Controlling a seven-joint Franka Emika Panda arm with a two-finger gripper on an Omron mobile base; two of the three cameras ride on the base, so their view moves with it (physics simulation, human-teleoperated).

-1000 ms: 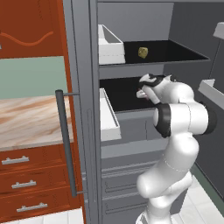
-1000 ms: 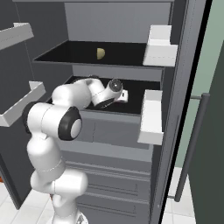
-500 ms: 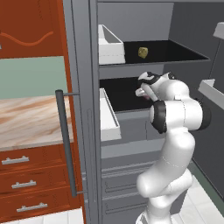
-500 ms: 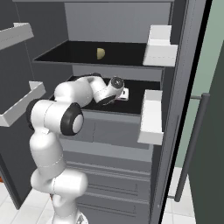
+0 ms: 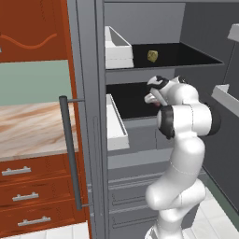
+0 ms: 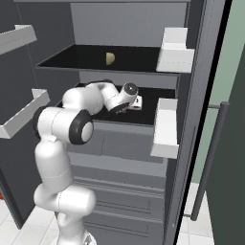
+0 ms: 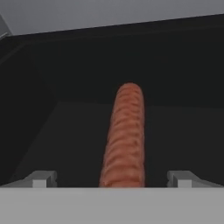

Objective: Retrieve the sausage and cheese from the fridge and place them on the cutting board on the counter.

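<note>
The fridge (image 5: pixel 86 93) stands open. On its dark middle shelf lies the sausage (image 7: pixel 124 135), reddish-brown and pointing away from the hand. My gripper (image 7: pixel 113 179) is open, with one fingertip on each side of the sausage's near end and clear of it. From the right base view, the gripper (image 6: pixel 135 103) reaches into that middle shelf. The cheese (image 5: pixel 152 56), a small yellowish chunk, sits on the shelf above, and it is seen as well in the right base view (image 6: pixel 110 58). The counter (image 5: pixel 28 126) lies left of the fridge. The cutting board is out of view.
White door bins (image 5: pixel 116 122) hang on the left door beside the arm, and more bins (image 6: pixel 165 127) hang on the right door. A long bar handle (image 5: pixel 69 154) runs down the left door. Red-brown drawers (image 5: pixel 28 196) sit under the counter.
The arm has reached slightly deeper into the middle shelf, and the hand sits at about the same height. The gripper stays open.
</note>
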